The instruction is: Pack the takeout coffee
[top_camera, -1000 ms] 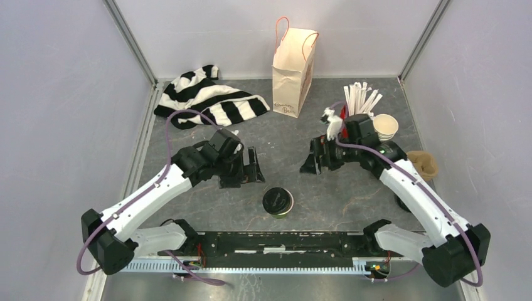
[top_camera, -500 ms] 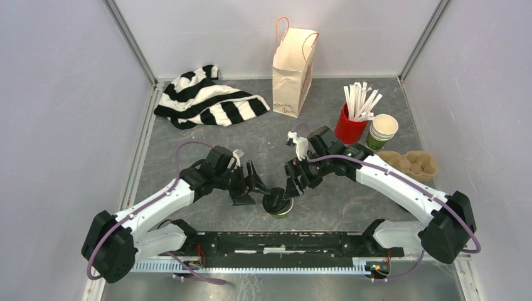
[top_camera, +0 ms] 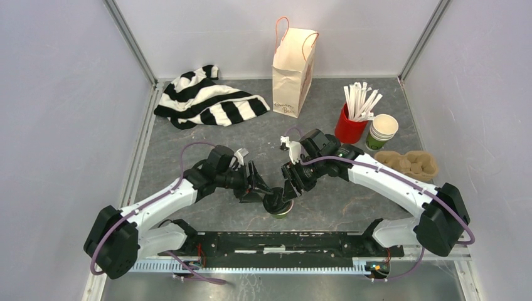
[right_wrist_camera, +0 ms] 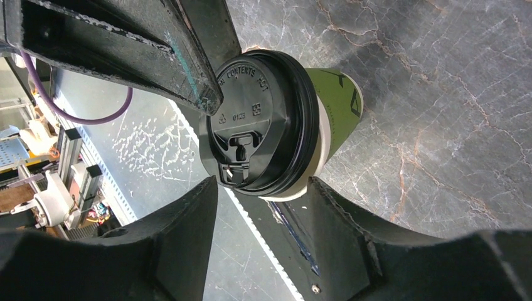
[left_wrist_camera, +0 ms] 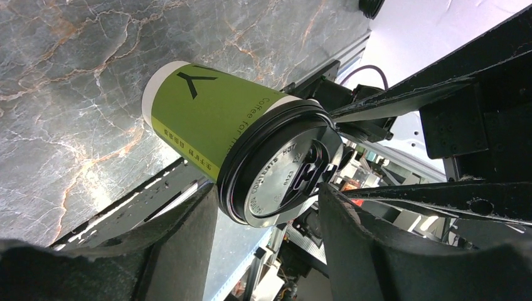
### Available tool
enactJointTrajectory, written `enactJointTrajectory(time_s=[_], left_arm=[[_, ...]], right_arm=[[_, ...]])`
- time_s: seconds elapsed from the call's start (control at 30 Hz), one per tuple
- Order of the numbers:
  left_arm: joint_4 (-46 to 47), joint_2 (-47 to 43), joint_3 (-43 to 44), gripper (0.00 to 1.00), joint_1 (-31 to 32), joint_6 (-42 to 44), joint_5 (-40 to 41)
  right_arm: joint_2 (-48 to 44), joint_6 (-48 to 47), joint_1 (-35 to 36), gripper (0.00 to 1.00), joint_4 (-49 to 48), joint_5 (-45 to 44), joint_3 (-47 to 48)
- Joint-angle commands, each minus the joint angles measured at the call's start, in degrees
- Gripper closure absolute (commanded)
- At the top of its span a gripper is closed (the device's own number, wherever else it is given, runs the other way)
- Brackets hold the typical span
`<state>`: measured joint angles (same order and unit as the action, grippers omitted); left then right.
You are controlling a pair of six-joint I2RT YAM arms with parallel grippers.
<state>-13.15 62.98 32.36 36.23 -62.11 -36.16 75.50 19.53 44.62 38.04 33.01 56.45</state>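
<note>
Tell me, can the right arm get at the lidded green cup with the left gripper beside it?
Probably yes. The right gripper straddles the lidded green cup, with nothing between them. The left gripper crowds the same cup, so they may collide; whether either touches it I cannot tell.

A robotics lab test cell: plain white walls on metal posts box in a stone-patterned table with a bolted rail.
</note>
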Motion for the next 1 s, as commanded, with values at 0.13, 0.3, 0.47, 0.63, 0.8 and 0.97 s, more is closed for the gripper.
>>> enactJointTrajectory(time_s=[0.13,0.3,0.47,0.63,0.8,0.97], left_arm=[[0.8,1.0,2.7,0.37,-0.1,-0.1,-2.4],[-0.4,0.7,3.5,0.38,-0.1,0.2,-2.5],[-1.0,0.0,3.6,0.39,0.0,0.1,-2.5],[-1.7,0.0,3.8,0.40,0.1,0.2,-2.3],[-1.9,-0.2,3.7,0.40,0.2,0.1,-2.1],[-2.3,-0.1,4.2,0.40,0.3,0.3,-2.0]], right_arm=[[0.2,0.3,0.4,0.44,-2.1,0.6,0.4],[-0.1,0.3,0.5,0.49,-1.7,-0.1,0.1],[-0.6,0.0,0.5,0.49,-0.3,-1.9,0.8],[-0.9,0.0,0.5,0.48,0.6,-3.3,0.8],[-1.5,0.0,0.5,0.43,1.1,-4.4,0.8],[-1.2,-0.3,0.4,0.45,1.3,-5.2,0.1]])
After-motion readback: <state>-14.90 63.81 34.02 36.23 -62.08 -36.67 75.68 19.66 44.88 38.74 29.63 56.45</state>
